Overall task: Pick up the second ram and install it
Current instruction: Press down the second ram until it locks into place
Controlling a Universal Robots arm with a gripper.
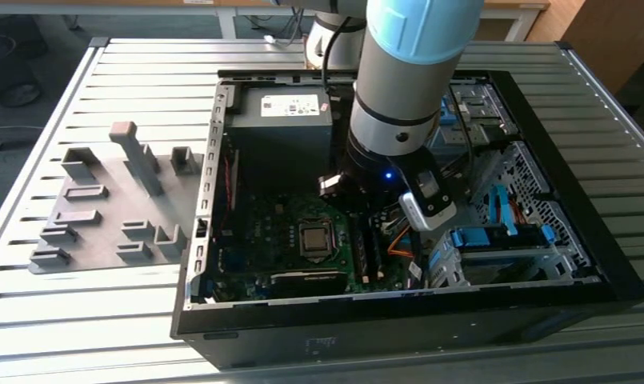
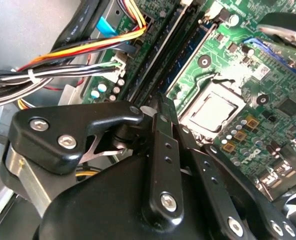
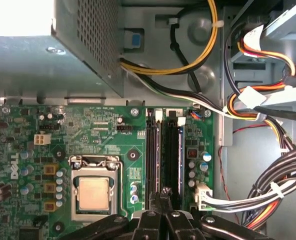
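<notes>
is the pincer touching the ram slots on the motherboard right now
Cannot tell. In the first wrist view the pincer overlaps the near end of the ram slots, yet neither wrist view shows contact or a gap plainly.

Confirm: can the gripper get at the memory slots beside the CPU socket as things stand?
Likely yes: the gripper hangs right over the memory slots, and the cable bundle lies off to one side, not across them.
</notes>
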